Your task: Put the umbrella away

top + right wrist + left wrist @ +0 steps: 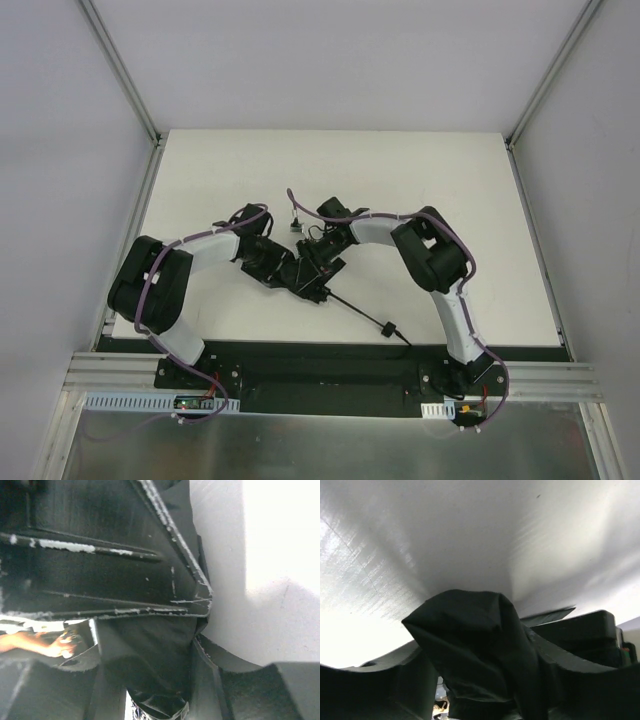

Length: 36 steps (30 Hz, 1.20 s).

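Observation:
The umbrella lies mid-table as a black fabric bundle (318, 290). Its thin shaft (355, 308) runs toward the near right and ends in the small knob handle (387, 328). Both grippers meet over the bundle. My left gripper (290, 272) comes in from the left, and in its wrist view the fabric (475, 645) sits between its fingers (370, 690), with a gap showing at the left finger. My right gripper (322, 262) comes in from the right. Its wrist view shows the jaws pressed on the fabric (150, 665), under the scuffed black body of the left gripper (100, 555).
The white table (450, 180) is walled by grey panels and metal posts on the left, right and back. A black strip (300, 350) runs along the near edge by the arm bases. Purple cables loop along both arms.

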Tool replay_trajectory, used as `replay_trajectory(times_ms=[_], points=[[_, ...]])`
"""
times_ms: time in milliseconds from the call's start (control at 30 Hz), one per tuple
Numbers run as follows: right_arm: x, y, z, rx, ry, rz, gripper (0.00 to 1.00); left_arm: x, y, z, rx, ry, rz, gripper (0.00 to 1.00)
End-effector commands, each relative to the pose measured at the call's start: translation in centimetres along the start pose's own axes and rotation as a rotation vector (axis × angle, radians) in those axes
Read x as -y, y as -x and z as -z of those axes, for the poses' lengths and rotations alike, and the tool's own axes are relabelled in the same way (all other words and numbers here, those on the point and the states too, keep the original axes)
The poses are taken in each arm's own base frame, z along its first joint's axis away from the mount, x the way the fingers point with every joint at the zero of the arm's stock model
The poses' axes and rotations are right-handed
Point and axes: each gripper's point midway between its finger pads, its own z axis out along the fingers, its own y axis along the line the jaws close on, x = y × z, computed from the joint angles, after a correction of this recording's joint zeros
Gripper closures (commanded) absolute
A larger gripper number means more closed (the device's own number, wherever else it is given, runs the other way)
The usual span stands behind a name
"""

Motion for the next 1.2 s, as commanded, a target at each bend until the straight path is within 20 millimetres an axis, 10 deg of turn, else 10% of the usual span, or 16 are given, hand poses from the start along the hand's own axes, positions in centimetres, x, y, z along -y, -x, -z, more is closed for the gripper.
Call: replay_trajectory(times_ms=[0,133,367,667,1167], points=[[2.6,-1.7,-0.5,-0.037,0.049,-0.204,1.0,-3.2,0.2,-0.9,0.032,0.099,-0.04,0.58],[2.9,-1.6,-0.4,-0.047,0.037,-0.229,0.99,-3.6,0.1,-1.2,0.023,0.1,-0.022,0.97],[3.5,-0.5,2.8,0.051,-0.202,-0.126,0.29,-3.6,0.0,-1.0,0.029,0.095,0.026,1.0],[0.7,0.5,6.5,0.23,-0.312,0.015,0.25,-3.7,-0.2,-1.2,0.014,0.105,0.056,1.0],[-3.9,3.4,7.2,0.422,-0.771,0.233,0.28,-4.6,-0.6,-0.7,0.001,0.18,0.129,1.0]])
